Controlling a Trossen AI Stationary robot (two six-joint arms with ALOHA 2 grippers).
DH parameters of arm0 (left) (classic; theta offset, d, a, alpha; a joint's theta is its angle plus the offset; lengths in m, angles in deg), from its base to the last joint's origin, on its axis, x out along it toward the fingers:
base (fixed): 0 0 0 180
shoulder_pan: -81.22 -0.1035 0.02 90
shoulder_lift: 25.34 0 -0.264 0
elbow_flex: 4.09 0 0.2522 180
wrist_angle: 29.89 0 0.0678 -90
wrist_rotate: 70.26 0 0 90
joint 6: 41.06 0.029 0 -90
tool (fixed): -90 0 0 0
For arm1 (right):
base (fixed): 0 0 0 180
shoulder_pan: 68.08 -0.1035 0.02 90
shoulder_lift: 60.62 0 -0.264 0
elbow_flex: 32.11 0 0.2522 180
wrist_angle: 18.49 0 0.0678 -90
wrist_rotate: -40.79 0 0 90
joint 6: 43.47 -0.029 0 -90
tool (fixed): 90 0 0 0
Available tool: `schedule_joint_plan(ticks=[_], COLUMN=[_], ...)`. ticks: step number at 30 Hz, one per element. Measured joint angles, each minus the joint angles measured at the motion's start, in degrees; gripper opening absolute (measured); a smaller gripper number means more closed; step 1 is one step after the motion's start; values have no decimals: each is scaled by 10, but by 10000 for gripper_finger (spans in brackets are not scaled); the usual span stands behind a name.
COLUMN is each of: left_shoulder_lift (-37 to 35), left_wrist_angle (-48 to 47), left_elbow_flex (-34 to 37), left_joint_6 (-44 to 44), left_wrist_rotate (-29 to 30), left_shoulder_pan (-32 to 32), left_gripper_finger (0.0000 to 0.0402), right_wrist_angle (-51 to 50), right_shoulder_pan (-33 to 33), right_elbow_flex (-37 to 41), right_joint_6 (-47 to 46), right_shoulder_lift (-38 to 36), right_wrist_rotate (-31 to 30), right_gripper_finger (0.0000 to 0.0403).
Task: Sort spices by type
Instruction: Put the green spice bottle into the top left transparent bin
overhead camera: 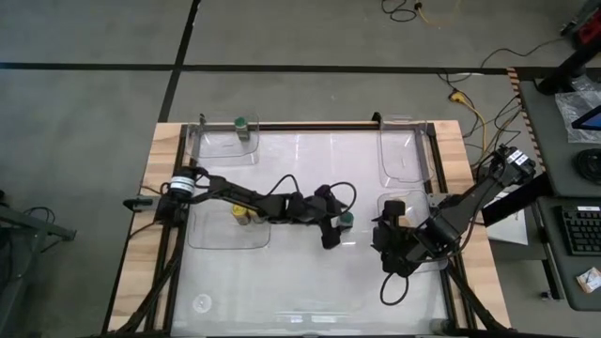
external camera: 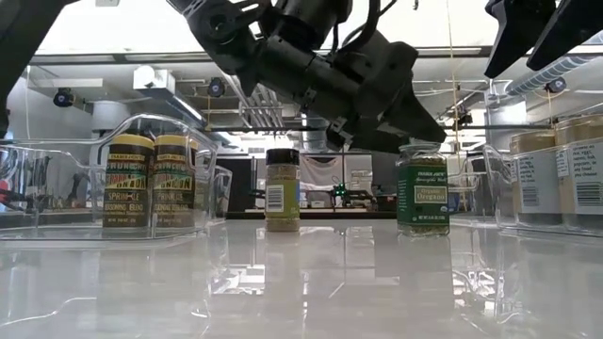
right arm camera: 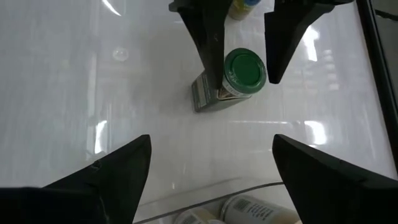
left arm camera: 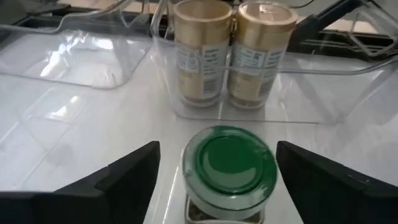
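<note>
High view, from the left: yellow-lidded jars (overhead camera: 242,215) sit in a clear tray (overhead camera: 202,239), partly hidden by the left arm. Mid-table, the left hand (overhead camera: 338,228) straddles the green-lidded jar (overhead camera: 346,220), fingers spread, not gripping. The right hand (overhead camera: 382,239), spread and empty, hovers over the tan-lidded jars (overhead camera: 402,222), mostly covering them.

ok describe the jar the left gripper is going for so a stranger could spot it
On the white table, look mid-right, between the open fingers of the left gripper. The green-lidded jar stands there on the bare surface. Unlike most other jars, it sits in no clear tray.
</note>
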Motion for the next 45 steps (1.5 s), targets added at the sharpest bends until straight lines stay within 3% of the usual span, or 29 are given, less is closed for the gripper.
schedule_joint_plan(ticks=[9,16,24,29,34,39,45], left_shoulder_lift=[0,0,-43,-144,-308,-488,-640], left_wrist_angle=[4,0,-5,-55,-76,-220,-351], left_elbow_flex=[6,6,7,21,109,215,294], left_joint_6=[2,3,22,71,106,98,92], left_wrist_rotate=[0,0,-22,-26,-23,-21,-21], left_shoulder_pan=[0,-1,-1,2,-19,-66,-135], left_gripper_finger=[265,186,184,184,184,184,184], right_wrist_angle=[0,0,0,-1,0,1,25], right_shoulder_pan=[0,0,0,0,0,0,4], right_elbow_flex=[0,0,0,0,1,3,3], right_joint_6=[1,1,1,0,-5,-10,2], right_shoulder_lift=[0,0,0,0,0,0,0], right_wrist_rotate=[-2,-2,-2,-2,-2,-1,-3], right_gripper_finger=[325,315,304,297,289,281,271])
